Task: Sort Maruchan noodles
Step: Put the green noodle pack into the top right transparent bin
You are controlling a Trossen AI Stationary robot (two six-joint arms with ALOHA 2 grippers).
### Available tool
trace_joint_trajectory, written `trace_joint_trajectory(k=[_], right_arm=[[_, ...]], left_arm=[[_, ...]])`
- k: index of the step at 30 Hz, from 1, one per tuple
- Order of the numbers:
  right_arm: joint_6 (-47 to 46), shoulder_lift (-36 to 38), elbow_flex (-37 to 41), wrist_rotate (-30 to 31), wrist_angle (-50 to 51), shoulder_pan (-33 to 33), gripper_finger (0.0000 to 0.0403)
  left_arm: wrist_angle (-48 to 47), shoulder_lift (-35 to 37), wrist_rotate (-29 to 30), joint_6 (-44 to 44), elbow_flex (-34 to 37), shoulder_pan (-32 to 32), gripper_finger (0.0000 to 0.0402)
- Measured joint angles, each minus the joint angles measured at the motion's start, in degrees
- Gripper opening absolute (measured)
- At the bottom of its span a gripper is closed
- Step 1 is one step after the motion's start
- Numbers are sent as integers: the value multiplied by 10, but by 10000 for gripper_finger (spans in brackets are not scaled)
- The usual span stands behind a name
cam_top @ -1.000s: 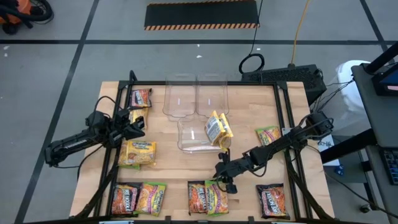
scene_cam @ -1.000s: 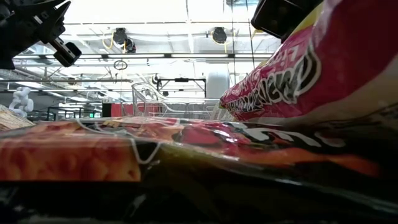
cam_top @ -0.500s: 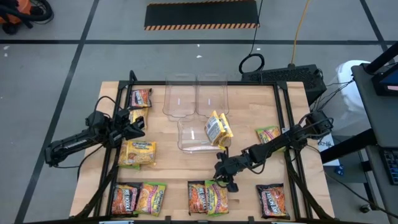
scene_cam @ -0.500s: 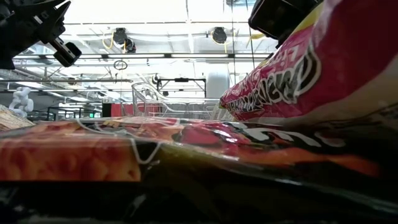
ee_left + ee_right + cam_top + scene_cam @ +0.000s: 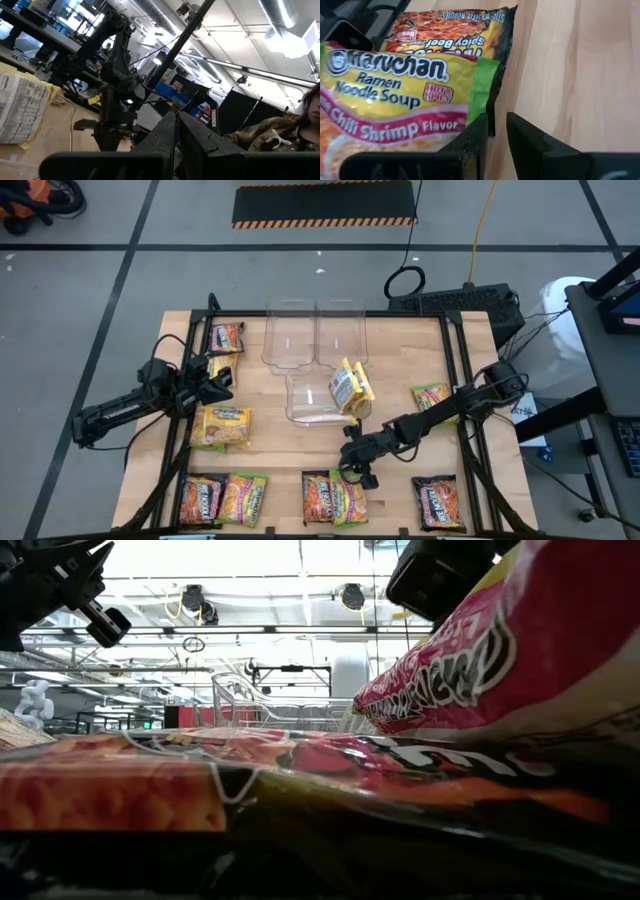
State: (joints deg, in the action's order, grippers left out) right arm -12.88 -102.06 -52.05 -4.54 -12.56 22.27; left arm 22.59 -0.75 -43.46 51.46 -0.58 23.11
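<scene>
Several Maruchan noodles packets lie flat on the wooden table [image 5: 400, 360]. At the near edge a lime-green packet [image 5: 395, 95] rests partly on a dark packet [image 5: 450, 30]. My right gripper [image 5: 497, 132] hangs just above the green packet's edge [image 5: 348, 480], pointing slantwise down, its fingers a little apart with nothing between them. My left gripper [image 5: 228, 377] waits shut at the table's left, raised over a yellow packet [image 5: 222, 367]. Another yellow packet [image 5: 350, 387] leans on the rim of a clear bin [image 5: 310, 398].
Two more clear bins [image 5: 288, 335] [image 5: 342, 332] stand at the far middle. Other packets lie at far left [image 5: 227, 337], left [image 5: 222, 426], near left [image 5: 222, 498], right [image 5: 432, 397] and near right [image 5: 437, 500]. A person [image 5: 300, 130] sits beyond the table.
My right gripper has sunk a little toward the green packet at the near edge, shifting slightly toward the table's left and rolling a bit. Its finger gap is unchanged. The packets have stayed put.
</scene>
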Motion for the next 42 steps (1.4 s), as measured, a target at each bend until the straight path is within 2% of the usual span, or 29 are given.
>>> trace_joint_trajectory(k=[6, 12, 16, 25, 29, 39, 42], right_arm=[[12, -27, -31, -1, -2, 1, 67], [8, -28, -32, -21, -10, 1, 67], [-6, -28, -32, -60, -22, 1, 67], [-12, -28, -32, -63, -23, 1, 67], [-13, -28, -32, -91, -23, -1, 67], [-8, -28, -32, -94, -25, -8, 67], [-9, -28, -32, -113, -26, -13, 67]], left_arm=[[0, 0, 0, 0, 0, 0, 26], [0, 0, 0, 0, 0, 0, 26], [0, 0, 0, 0, 0, 0, 26], [0, 0, 0, 0, 0, 0, 26], [0, 0, 0, 0, 0, 0, 26], [0, 0, -1, 0, 0, 0, 26], [0, 0, -1, 0, 0, 0, 26]])
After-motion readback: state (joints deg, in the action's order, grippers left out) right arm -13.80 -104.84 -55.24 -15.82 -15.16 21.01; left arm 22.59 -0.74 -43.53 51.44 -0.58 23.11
